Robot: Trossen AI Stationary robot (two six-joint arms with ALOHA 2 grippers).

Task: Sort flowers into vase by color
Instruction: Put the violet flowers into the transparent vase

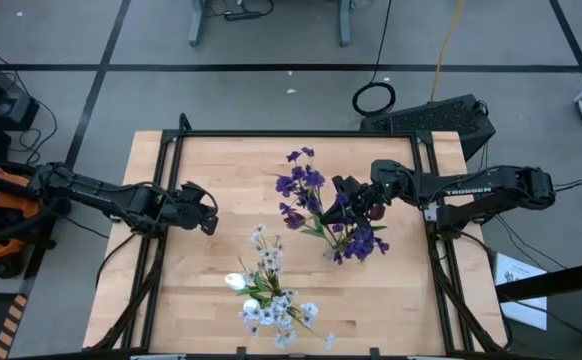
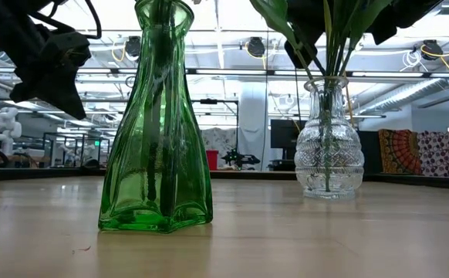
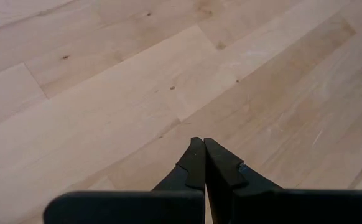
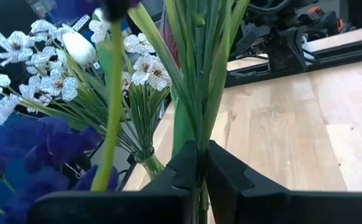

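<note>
White flowers [image 1: 268, 290] stand in a green glass vase [image 2: 156, 131] near the table's near edge. Purple flowers [image 1: 306, 185] stand with their stems in a clear cut-glass vase [image 2: 329, 147] right of the middle. My right gripper [image 4: 203, 149] hovers over this vase among the purple blooms [image 1: 346, 207] and is shut on green stems. A dark red bloom [image 1: 375, 212] shows beside it. My left gripper [image 1: 211, 213] hangs shut over bare table on the left [image 3: 203, 146] and holds nothing. My right gripper pinches a bundle of green stems and long leaves [image 4: 201, 121] between its two fingers. It comes in roughly level from the table's right, with the fingers across the stems. The stems stand about upright over the clear vase's mouth [image 2: 326, 81]. The bloom on top is out of the wrist view.
The wooden table top [image 1: 211, 270] is bare on its left third and along the far side. A black frame rail [image 1: 301, 134] runs around the table. The two vases stand close together, and the white sprays [image 4: 50, 74] reach toward the purple bunch.
</note>
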